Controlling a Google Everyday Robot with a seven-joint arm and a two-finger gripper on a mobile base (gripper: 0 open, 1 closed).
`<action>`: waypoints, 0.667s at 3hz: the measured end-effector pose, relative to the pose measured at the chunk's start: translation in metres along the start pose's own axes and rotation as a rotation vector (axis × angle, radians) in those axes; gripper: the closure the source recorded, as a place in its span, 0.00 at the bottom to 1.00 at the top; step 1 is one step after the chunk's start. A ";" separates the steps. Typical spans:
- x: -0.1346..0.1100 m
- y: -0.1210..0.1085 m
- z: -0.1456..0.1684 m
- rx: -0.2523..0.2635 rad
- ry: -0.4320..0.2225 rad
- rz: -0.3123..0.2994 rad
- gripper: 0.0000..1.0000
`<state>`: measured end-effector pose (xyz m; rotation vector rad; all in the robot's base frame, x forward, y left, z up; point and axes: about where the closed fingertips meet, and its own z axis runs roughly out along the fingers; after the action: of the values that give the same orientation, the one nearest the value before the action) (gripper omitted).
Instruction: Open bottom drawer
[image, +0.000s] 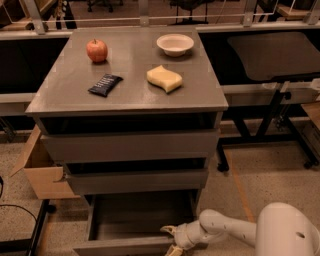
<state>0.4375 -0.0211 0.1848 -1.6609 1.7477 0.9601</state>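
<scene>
The bottom drawer (127, 246) is the lowest of three grey drawers in the cabinet. It stands pulled out toward me, and its shallow grey box (140, 215) shows empty. Its flat front panel lies along the bottom edge of the view. My gripper (171, 240) is at the right end of that front panel, on a white arm (225, 230) that comes in from the lower right. One fingertip shows above the panel's top edge and one below it.
On the cabinet top (130, 95) lie a red apple (97, 50), a white bowl (175, 44), a yellow sponge (164, 78) and a dark snack bag (105, 84). An open cardboard box (37, 170) stands at the left. Table legs (270, 120) stand at the right.
</scene>
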 end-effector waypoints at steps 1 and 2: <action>0.000 0.000 0.000 0.000 0.000 0.000 0.00; -0.008 -0.003 -0.019 0.057 0.019 -0.043 0.00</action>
<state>0.4427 -0.0309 0.2022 -1.6699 1.7286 0.8691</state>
